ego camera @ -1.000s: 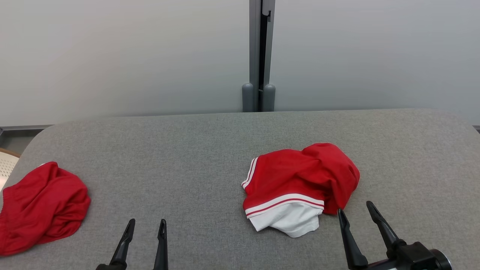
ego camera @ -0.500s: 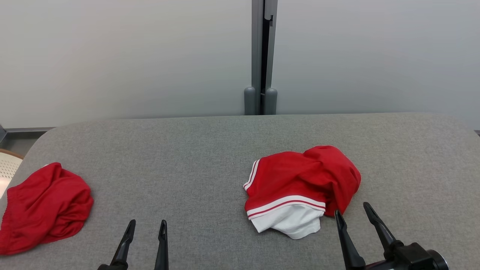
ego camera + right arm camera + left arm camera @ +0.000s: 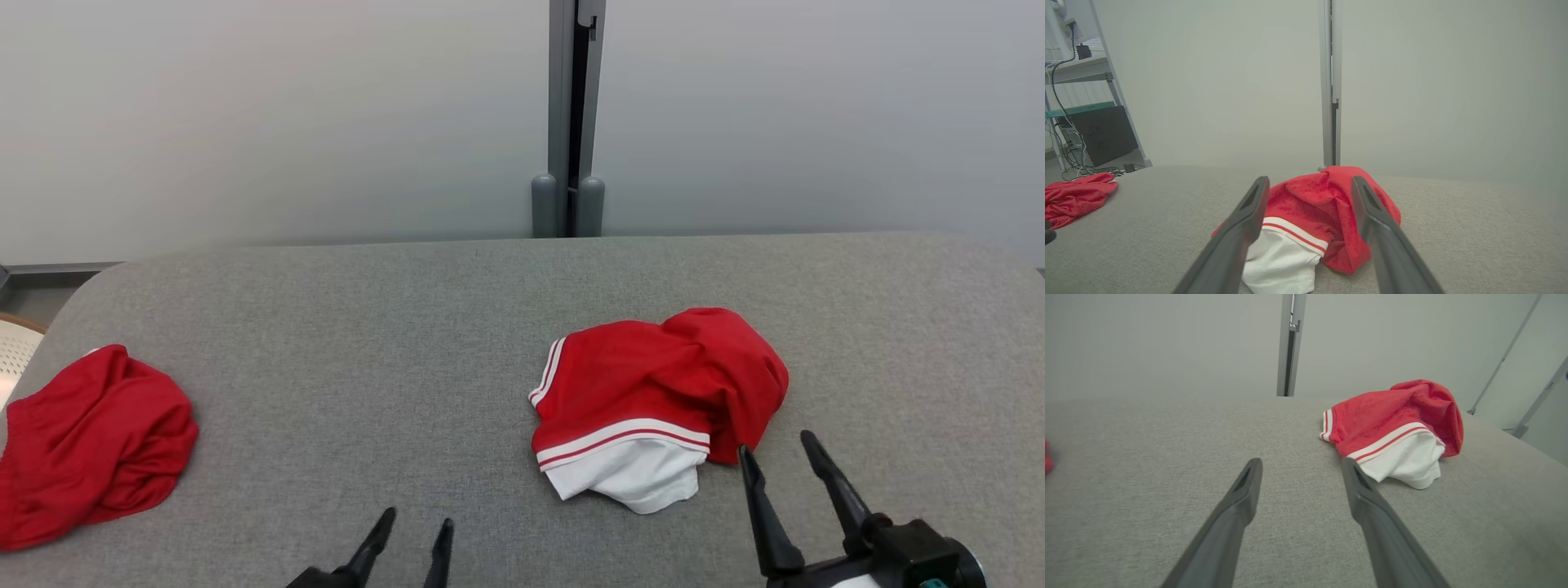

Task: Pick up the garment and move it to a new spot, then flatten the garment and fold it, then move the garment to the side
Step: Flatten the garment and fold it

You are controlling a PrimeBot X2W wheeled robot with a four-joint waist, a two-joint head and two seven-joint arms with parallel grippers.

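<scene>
A crumpled red garment point(image 3: 661, 384) with white stripes and a white part lies on the grey table point(image 3: 408, 327), right of centre. It also appears in the left wrist view, garment point(image 3: 1396, 416), and in the right wrist view, garment point(image 3: 1310, 208). My right gripper point(image 3: 777, 449) stands open just at the garment's near right edge, nothing between its fingers. My left gripper point(image 3: 415, 523) is open low at the front, left of the garment and apart from it. In its own view the left gripper point(image 3: 1300, 467) points at bare cloth beside the garment.
A second red cloth heap point(image 3: 90, 441) lies at the table's left edge; the same heap point(image 3: 1077, 196) shows far left in the right wrist view. A grey post point(image 3: 569, 122) rises behind the table. A shelf with a dark box point(image 3: 1106, 139) stands off to the left.
My left gripper has moved right and lower in the head view, toward the garment. The right gripper stays near the garment's edge. The camera shifted slightly.
</scene>
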